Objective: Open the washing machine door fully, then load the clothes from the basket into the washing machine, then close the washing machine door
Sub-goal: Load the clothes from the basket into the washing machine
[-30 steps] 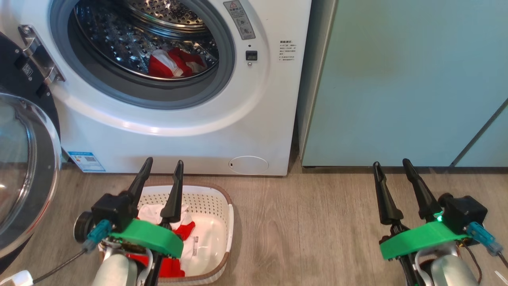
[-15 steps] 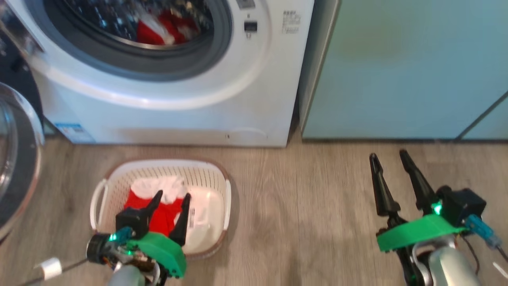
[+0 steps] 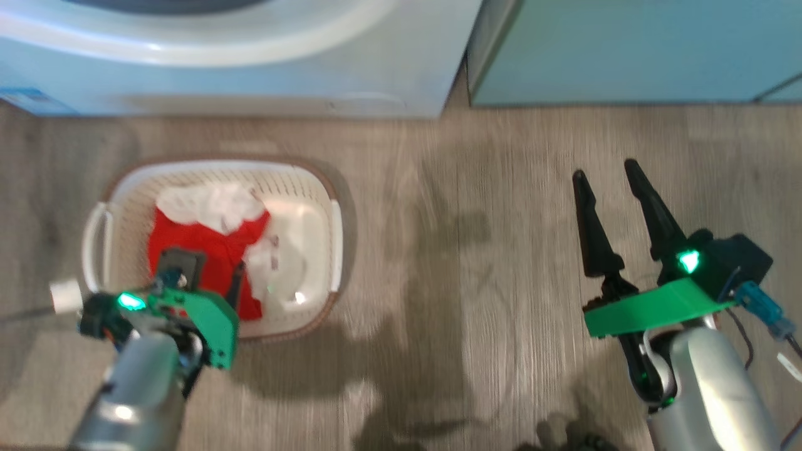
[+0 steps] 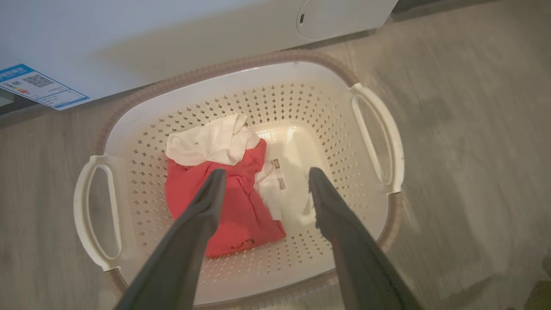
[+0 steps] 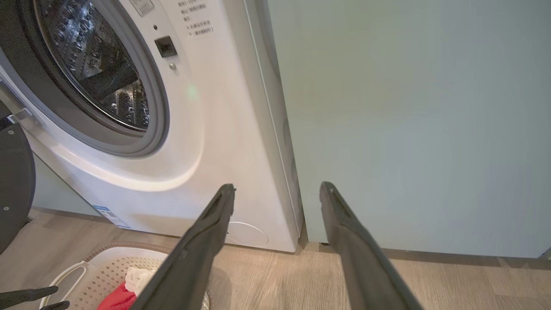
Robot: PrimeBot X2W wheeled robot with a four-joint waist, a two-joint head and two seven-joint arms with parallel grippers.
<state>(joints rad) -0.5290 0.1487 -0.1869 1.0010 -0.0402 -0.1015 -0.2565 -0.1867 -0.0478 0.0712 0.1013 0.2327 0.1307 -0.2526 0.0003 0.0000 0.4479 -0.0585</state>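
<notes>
Left claw (image 4: 267, 172) is hanging spread wide over the basket (image 4: 301, 103), holding nothing. The clothes (image 4: 241, 206), a red bundle w/ white bits, are lying well below its tips, mostly under the one finger. The other finger is sitting over bare basket base. The tips are not touching cloth yet.

Risks I'm weighing: lowering and closing from here is prob. going to pinch one fold only, so the white piece beyond the tips is likely getting left behind or sliding off mid-lift. Going too deep, the tips are hitting plastic or snagging a perforation, and the whole basket is coming up w/ the cloth. Head view is blurring, so depth is a guess.

Pose: left forearm is angling steeply down, fingers pointing into the basket. Right claw (image 3: 604, 170) is also spread and empty, parked well apart above the floor (image 3: 438, 250). Its fingers are aiming at the washing machine (image 5: 224, 129) and the teal cabinet (image 5: 409, 129).
</notes>
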